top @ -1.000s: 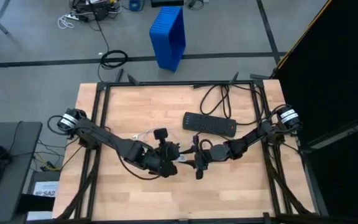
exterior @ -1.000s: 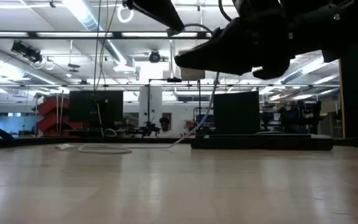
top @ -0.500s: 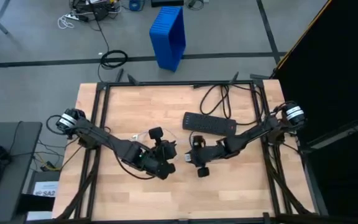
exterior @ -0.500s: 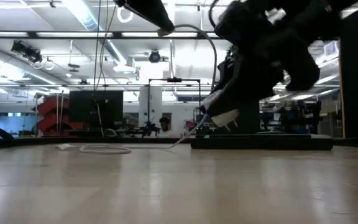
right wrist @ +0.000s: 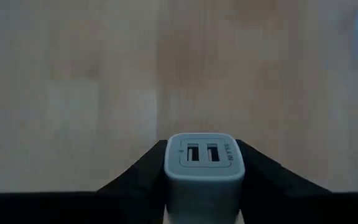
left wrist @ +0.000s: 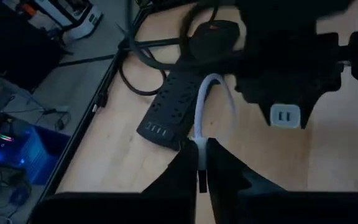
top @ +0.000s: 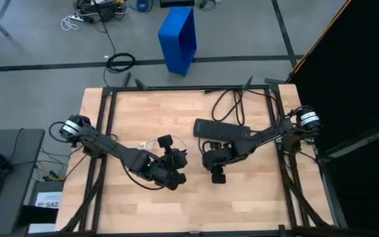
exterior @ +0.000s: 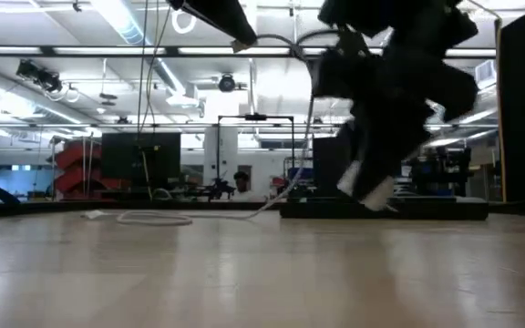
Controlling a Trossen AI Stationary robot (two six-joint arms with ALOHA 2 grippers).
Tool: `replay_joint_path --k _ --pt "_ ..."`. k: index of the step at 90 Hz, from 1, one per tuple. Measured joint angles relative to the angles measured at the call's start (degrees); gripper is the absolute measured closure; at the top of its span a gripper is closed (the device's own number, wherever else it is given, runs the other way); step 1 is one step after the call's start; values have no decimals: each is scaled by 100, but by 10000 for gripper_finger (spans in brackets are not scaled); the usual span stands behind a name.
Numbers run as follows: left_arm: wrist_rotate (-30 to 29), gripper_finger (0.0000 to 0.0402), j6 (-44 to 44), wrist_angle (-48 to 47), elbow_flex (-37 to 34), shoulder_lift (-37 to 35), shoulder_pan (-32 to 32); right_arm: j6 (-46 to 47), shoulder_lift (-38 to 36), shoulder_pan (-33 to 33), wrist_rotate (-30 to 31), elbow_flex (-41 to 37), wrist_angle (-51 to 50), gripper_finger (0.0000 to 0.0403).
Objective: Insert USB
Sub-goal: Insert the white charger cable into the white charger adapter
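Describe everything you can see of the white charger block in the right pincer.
The white charger block is a small, rounded, plastic-looking wall adapter with two USB ports side by side on its front face. The right pincer is shut on its sides, holding it above the wooden table, ports facing outward. From the left wrist view it hangs near the black power strip, nothing plugged in.

arms (top: 120,150): dark, jointed | arm bases: white-capped | fingers (left wrist: 225,171): black
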Motion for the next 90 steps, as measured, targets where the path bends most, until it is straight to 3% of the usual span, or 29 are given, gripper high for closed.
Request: replay_joint_path --k 7,17,27,45,66,90 --pt "2 401 7 20 -2 4 2 -206 178 11 151 -30 160 285" --pt "1 401 17 48 0 4 0 -653 332 94 244 -97 1239 285" --pt "2 401 15 61 0 4 -4 -871 372 142 -173 -170 1949 285" --pt "37 401 -19 15 0 4 -4 -685 378 -11 -68 -202 1669 285" --pt "40 401 -15 97 0 4 -4 -931 380 61 -162 -412 2756 285" --pt "44 401 -11 80 0 4 -4 -610 377 44 -171 -408 2149 285"
